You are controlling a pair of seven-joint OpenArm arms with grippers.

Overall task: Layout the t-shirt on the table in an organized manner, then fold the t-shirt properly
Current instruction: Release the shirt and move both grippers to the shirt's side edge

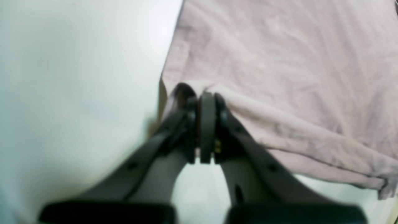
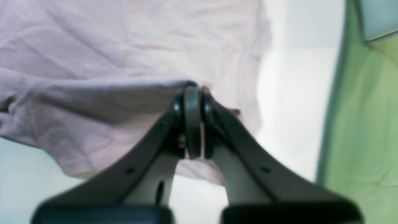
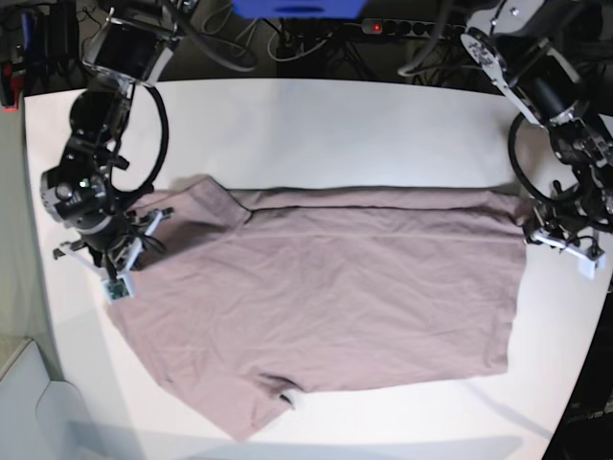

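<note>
The mauve t-shirt [image 3: 335, 297] lies spread across the white table [image 3: 335, 134], its far edge folded over in a straight line. My left gripper [image 3: 530, 213] is at the shirt's right edge. In the left wrist view it [image 1: 205, 93] is shut on a corner of the cloth [image 1: 279, 62], which is lifted into a ridge. My right gripper [image 3: 153, 222] is at the shirt's left end by a sleeve. In the right wrist view it [image 2: 192, 88] is shut on a raised fold of the cloth [image 2: 108, 46].
Cables and a power strip [image 3: 383, 27] lie beyond the table's far edge. A green surface [image 2: 357, 124] lies past the table edge beside my right gripper. The table's right edge runs close to my left gripper. A white object [image 3: 29, 402] sits off the table's lower left.
</note>
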